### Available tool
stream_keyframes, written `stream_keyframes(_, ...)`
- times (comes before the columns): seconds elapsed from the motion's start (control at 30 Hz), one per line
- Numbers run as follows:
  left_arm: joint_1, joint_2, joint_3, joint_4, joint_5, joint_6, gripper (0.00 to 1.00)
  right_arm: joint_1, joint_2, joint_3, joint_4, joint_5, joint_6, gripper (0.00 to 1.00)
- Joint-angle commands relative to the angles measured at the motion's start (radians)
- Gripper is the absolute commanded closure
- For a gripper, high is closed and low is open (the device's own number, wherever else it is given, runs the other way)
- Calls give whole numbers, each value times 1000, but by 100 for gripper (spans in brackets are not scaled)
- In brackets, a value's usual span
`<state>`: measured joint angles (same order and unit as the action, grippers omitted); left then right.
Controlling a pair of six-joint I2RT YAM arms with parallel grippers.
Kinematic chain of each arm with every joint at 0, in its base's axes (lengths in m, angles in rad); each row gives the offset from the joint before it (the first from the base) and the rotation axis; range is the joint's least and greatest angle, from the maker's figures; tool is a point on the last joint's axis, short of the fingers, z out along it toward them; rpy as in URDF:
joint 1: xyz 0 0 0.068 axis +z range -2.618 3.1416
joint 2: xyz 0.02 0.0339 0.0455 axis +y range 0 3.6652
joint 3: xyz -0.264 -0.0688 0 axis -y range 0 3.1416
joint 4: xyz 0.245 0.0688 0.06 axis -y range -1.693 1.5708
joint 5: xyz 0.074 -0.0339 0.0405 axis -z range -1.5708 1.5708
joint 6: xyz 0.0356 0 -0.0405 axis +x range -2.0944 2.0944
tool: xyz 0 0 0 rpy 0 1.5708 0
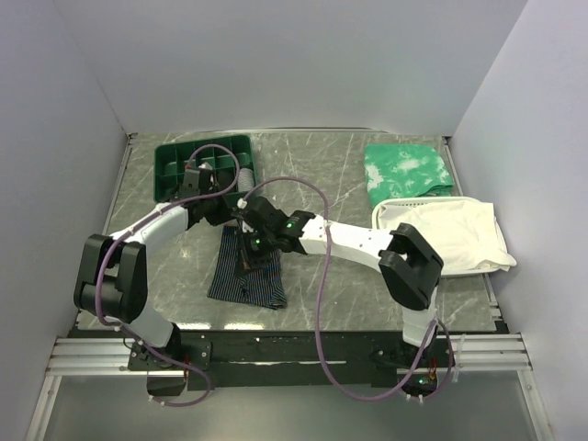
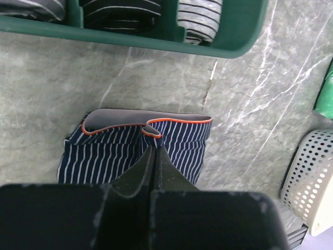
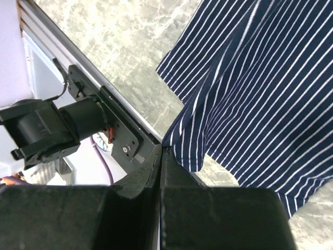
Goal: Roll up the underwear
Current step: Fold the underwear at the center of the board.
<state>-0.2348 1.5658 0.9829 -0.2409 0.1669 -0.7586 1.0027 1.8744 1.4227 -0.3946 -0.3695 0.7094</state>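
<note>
Left gripper (image 2: 155,150) closed, tips on underwear (image 2: 179,143) waistband, centre frame; right gripper (image 3: 162,150) closed at fabric edge; pinch unclear.

Your right gripper (image 3: 161,152) fills the bottom of the frame, its two dark fingers pressed flat together and rising to a point at lower centre. That point meets a hanging fold at the edge of the underwear (image 3: 260,88), but you cannot tell whether any cloth is pinched. The navy pinstriped fabric spreads across the upper right, creased and draped in overlapping folds. The grey marbled table (image 3: 119,52) shows at upper centre, its edge running diagonally down from the upper left. Along that edge you see a black mounting plate (image 3: 122,138). A black motor housing (image 3: 41,127) sits at mid left, with a purple cable (image 3: 105,165) just below.
</note>
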Motion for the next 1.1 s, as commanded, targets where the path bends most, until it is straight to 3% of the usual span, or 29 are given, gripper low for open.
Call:
stream_keyframes(0.0,20,3,-10,49,20,38,99,13,37,77,-9,-43,-10,100)
stream_keyframes(0.43,68,10,-49,52,-6,50,99,16,135,168,2,-80,4,100)
stream_keyframes(0.77,95,13,-55,48,-15,53,99,17,201,166,164,-131,154,100)
stream_keyframes(1.07,124,-1,-105,64,-35,33,99,25,318,269,132,-120,162,100)
